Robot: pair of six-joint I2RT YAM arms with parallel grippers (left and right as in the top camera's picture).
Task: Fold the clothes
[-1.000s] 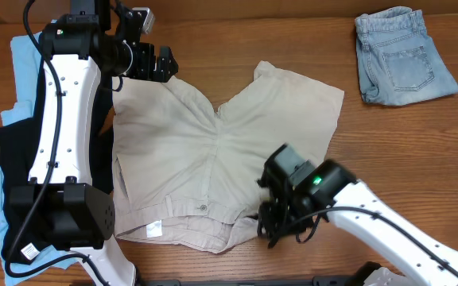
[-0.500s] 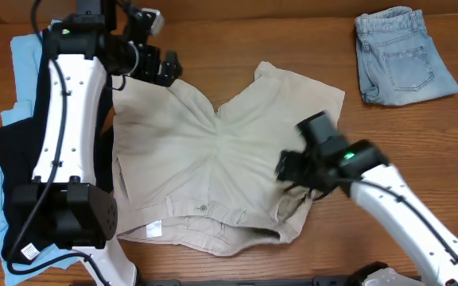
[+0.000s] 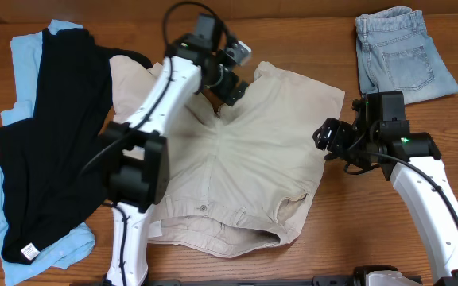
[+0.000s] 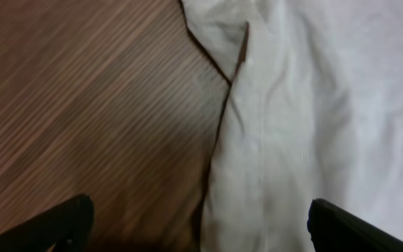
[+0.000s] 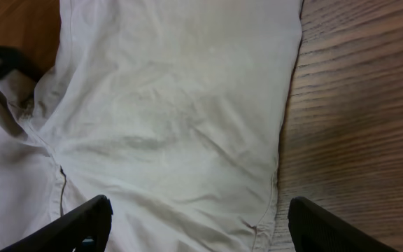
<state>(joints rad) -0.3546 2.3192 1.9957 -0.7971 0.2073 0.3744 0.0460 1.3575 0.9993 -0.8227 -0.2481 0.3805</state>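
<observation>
The beige shorts (image 3: 237, 159) lie spread in the middle of the table, waistband toward the front, with the front right corner bunched up. My left gripper (image 3: 230, 86) hangs open over the notch between the two legs at the far edge; the left wrist view shows its fingers wide apart over a beige hem (image 4: 257, 140) and bare wood. My right gripper (image 3: 330, 137) stands open at the shorts' right edge, nothing between its fingers, above the beige cloth (image 5: 166, 105). In each wrist view the gripper (image 4: 201, 231) (image 5: 198, 227) holds nothing.
A black garment (image 3: 54, 135) lies over a light-blue one (image 3: 26, 59) at the left. Folded faded-denim shorts (image 3: 400, 56) sit at the far right corner. The left arm (image 3: 145, 135) reaches across the shorts' left half.
The right gripper opened, let go of the shorts' front right corner and moved back to the right edge. The left arm swung right from the shorts' far left corner to the leg notch.
</observation>
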